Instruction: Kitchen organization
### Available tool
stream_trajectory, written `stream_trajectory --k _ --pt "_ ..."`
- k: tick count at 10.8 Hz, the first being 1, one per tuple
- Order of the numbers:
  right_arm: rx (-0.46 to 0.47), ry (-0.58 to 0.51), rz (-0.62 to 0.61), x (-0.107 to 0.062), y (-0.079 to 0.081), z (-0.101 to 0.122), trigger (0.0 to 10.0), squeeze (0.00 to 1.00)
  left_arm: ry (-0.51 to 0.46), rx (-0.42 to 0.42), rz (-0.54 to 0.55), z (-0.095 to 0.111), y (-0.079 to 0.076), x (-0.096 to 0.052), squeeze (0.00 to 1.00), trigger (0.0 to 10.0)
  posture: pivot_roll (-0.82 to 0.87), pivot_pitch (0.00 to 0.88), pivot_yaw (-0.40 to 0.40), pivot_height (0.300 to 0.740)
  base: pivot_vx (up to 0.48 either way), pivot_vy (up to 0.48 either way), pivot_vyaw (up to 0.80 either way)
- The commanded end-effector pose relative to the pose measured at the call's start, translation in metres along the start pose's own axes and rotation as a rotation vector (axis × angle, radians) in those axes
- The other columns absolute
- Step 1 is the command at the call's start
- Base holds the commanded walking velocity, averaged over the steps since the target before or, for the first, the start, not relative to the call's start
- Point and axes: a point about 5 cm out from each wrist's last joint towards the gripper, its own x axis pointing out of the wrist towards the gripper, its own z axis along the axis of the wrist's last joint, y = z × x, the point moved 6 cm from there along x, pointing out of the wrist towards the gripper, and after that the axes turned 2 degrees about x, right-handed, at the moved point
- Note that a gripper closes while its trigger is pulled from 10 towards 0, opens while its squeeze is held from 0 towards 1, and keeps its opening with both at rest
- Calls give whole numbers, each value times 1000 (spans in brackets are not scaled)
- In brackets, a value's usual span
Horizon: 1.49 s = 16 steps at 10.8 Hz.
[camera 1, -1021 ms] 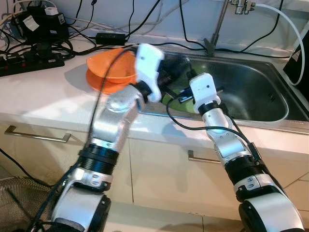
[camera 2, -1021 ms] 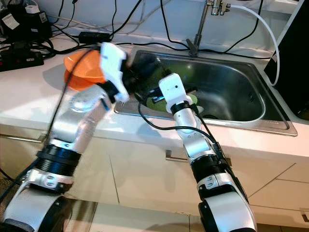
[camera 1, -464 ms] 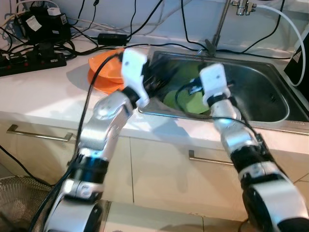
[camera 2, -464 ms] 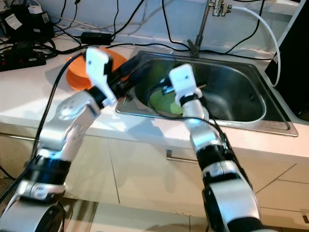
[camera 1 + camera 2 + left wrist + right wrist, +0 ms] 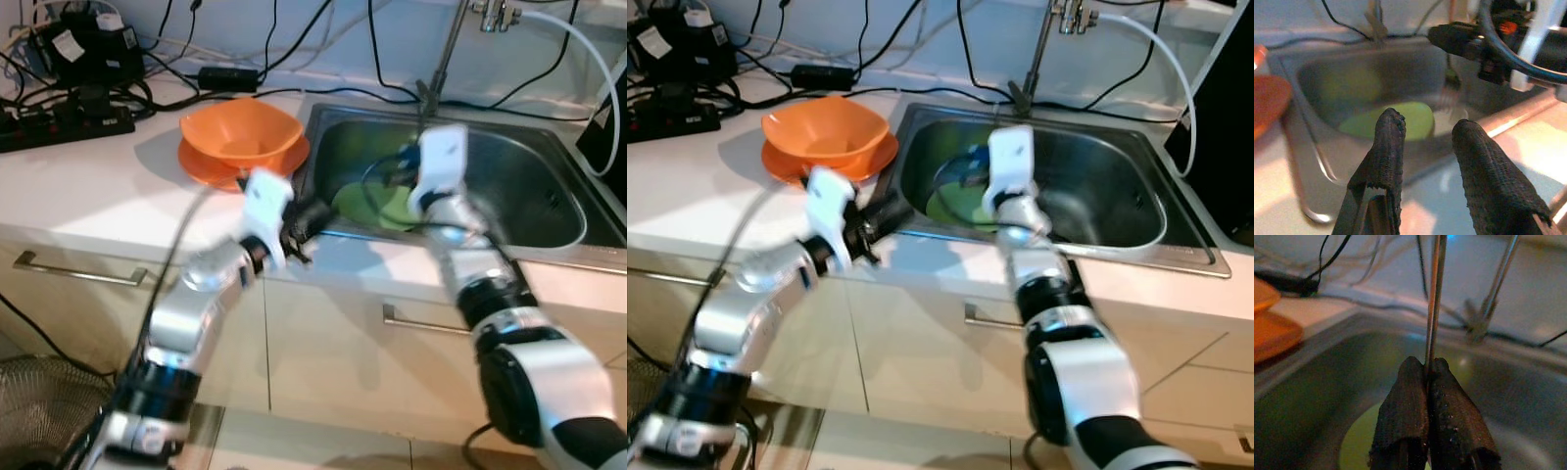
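Two grippers, two jobs: the right gripper [image 5: 1429,377] pinches a fork [image 5: 1434,298] upright over the sink [image 5: 549,186], apparently to lift it clear of the green plate [image 5: 377,206]. The left gripper [image 5: 1425,142] hangs spread and empty at the sink's near left edge, right of the orange bowl [image 5: 240,132].

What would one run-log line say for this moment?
right tool: shut on fork, above sink | left tool: open, at sink's front edge | green plate: in sink

There were one orange bowl [image 5: 241,135] sitting on one orange plate [image 5: 204,168] at the sink's [image 5: 549,230] left edge, one green plate [image 5: 370,204] in the sink, one metal utensil [image 5: 1434,298], one faucet [image 5: 443,49], and two grippers.
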Motion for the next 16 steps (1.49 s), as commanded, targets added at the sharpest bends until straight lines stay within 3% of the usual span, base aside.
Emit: stream_trajectory --k 1,2,4,8,9,10,13,14,15,16 --pt "27 -14 -2 4 -1 10 10000 0 17 12 -29 -1 -11 1 0 10000 244 34 -66 740 0 0 0" --pt "58 31 6 4 4 1 10000 0 60 -11 -77 -12 -28 2 0 10000 254 41 -73 740 0 0 0" --pt "58 81 17 2 11 -12 10000 0 88 -44 -111 -20 -44 3 0 10000 271 53 -79 740 0 0 0" --pt "63 125 25 -3 18 -27 10000 0 124 -55 -111 -26 -53 0 0 10000 286 70 -79 740 0 0 0" --pt "59 130 26 -3 18 -29 10000 196 124 -53 -98 -25 -50 -1 0 10000 287 71 -79 740 0 0 0" --pt "55 132 25 -4 17 -30 10000 247 124 -49 -84 -24 -47 -2 0 10000 286 71 -78 740 0 0 0" --pt "50 140 22 -5 16 -33 10000 243 131 -22 -18 -23 -24 -8 0 10000 290 71 -78 740 0 0 0" --pt "49 142 22 -5 15 -34 10000 557 135 -17 -5 -23 -19 -11 0 10000 290 71 -79 740 0 0 0" --pt "47 144 21 -5 15 -35 10000 635 136 -15 -1 -23 -18 -11 0 10000 292 72 -80 740 0 0 0" --pt "43 145 22 -5 15 -35 10000 565 134 -14 0 -23 -18 -11 0 10000 291 72 -81 740 0 0 0"
